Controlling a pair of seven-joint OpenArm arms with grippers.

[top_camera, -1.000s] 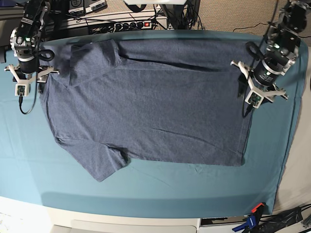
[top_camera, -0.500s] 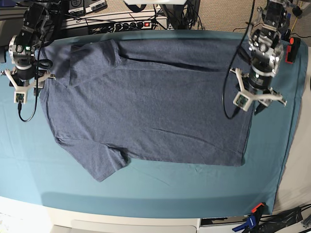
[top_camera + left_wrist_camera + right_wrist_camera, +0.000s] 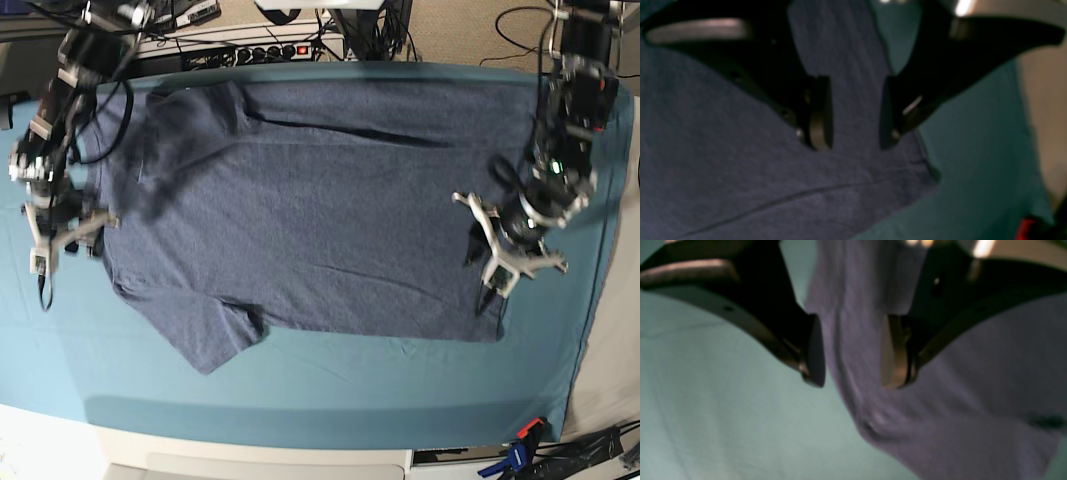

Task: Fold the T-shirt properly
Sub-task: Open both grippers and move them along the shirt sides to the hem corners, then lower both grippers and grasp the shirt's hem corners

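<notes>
Left pincer [image 3: 853, 113] released | right pincer [image 3: 853, 351] released | T-shirt [image 3: 320, 210] heathered knit, seemingly flat

Your base camera looked straight down from high above the worktop [image 3: 300, 400]. Each wrist camera sat close behind its jaws, facing down at the T-shirt [image 3: 320, 200] edge, which the base view also covered.

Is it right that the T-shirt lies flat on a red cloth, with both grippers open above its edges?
Not quite: the cloth is teal, not red, as the base view shows. The T-shirt lies flat on it, left gripper and right gripper open above its edges.
</notes>
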